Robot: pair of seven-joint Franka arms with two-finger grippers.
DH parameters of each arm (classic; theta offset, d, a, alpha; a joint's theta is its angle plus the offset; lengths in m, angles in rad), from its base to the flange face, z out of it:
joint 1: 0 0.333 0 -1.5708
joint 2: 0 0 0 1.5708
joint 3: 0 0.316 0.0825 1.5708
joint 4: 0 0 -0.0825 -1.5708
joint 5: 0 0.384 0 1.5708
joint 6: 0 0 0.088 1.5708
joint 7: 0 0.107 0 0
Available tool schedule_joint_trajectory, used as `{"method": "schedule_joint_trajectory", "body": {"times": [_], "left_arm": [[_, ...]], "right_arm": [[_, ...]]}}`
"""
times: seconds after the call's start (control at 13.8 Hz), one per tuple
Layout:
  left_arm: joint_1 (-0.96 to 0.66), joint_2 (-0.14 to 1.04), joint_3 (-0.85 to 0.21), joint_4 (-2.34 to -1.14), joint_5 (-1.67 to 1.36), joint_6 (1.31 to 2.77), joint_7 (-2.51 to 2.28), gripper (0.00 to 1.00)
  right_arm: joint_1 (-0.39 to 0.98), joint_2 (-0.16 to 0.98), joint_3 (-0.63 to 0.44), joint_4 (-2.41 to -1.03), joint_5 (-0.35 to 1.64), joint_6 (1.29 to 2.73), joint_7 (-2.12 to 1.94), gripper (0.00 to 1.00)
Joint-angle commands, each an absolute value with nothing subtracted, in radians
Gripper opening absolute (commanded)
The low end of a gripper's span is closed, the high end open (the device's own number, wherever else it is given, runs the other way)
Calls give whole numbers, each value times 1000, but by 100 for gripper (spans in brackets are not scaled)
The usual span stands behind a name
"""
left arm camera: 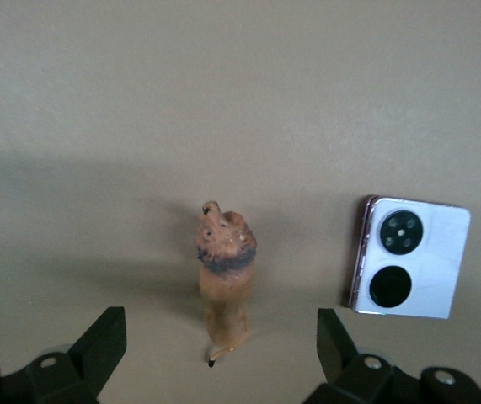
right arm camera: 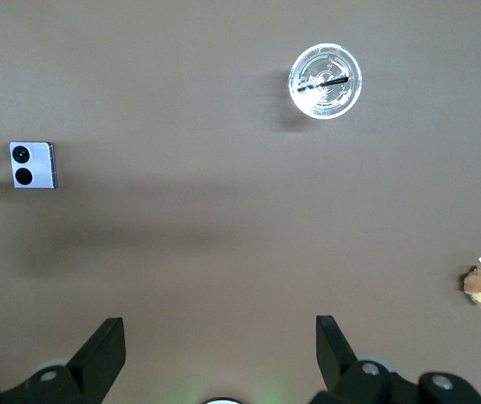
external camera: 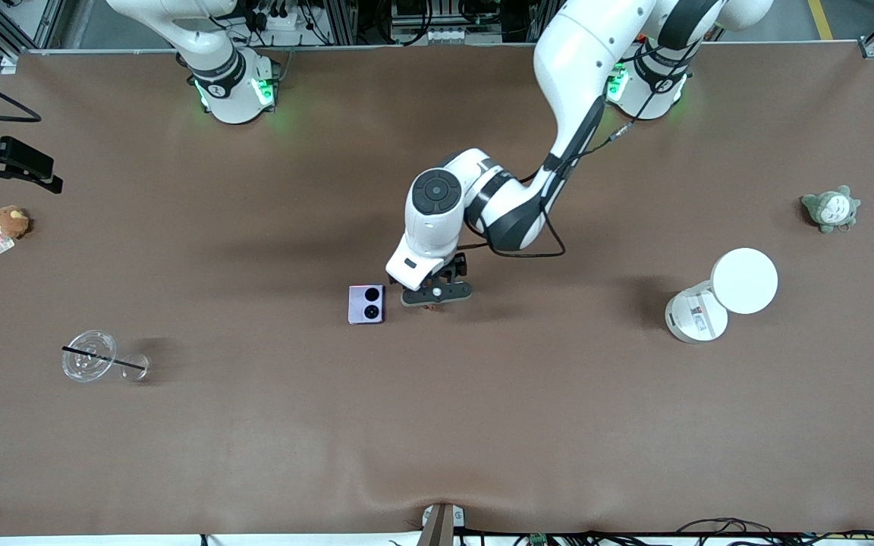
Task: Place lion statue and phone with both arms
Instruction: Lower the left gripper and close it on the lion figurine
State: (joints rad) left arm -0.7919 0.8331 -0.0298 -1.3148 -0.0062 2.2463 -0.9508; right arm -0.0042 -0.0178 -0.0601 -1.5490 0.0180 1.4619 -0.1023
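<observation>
Step in hand, as we judge it: picking up the lion (left arm camera: 223,278), which stands on the counter (external camera: 255,425) at mid-table, touching nothing.

Left tool (left arm camera: 221,353): spread wide, low over the lion, fingers clear on either side; arm reached out from its base, wrist bent down.

Phone (external camera: 366,304): flat, face down, just beside the lion toward the right arm's end.

Right tool (right arm camera: 220,353): spread, empty, high above its end of the counter, waiting.

Next move, we judge: close the left tool around the lion without tipping it.
</observation>
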Motion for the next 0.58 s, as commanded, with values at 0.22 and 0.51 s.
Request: {"method": "schedule_joint_trajectory", "body": {"times": [0.22,0.51], "left_arm": [[-827,888,-14,-1295,-8,2292,-977,88],[-825,897,-15,-1295,-9,2293,-979,48]], "right_arm": [[-8,-31,-54,-1559,8,1468,-86,100],[-8,-29,-54,-1559,8,1468,-86,100]]}}
